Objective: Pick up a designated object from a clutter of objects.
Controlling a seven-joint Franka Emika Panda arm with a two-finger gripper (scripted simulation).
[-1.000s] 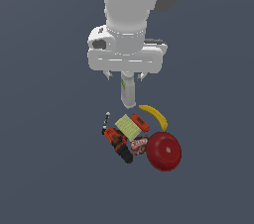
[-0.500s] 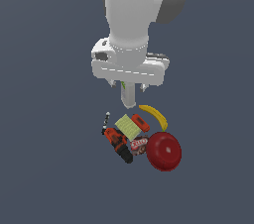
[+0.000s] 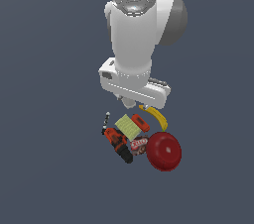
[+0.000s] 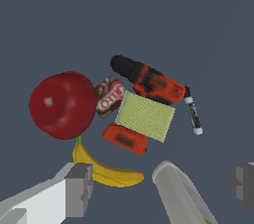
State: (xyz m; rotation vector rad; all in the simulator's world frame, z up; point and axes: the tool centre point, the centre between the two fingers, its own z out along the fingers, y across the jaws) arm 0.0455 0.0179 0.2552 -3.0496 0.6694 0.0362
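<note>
Jaws stand apart and empty in the wrist view: one grey finger (image 4: 79, 188) at one side of the picture, the other (image 4: 243, 183) far across, with a pale bottle on the worktop between. Beyond them lies the clutter, and the small red box (image 4: 110, 95) sits on its far side, touching the red bowl (image 4: 62, 104), the yellow-green block (image 4: 145, 116) and the drill's (image 4: 149, 82) dark end. Its long axis looks slanted across the picture. The orange-red piece (image 4: 125, 138) and banana (image 4: 106, 171) lie nearer the jaws; a marker (image 4: 192, 114) lies beside the drill.

In the exterior view the gripper (image 3: 130, 103) hangs above the heap, its fingers hidden by the wrist. The box (image 3: 139, 144) lies below it, wedged between drill and bowl. The worktop is plain dark grey, bare around the heap; room beside the box looks tight.
</note>
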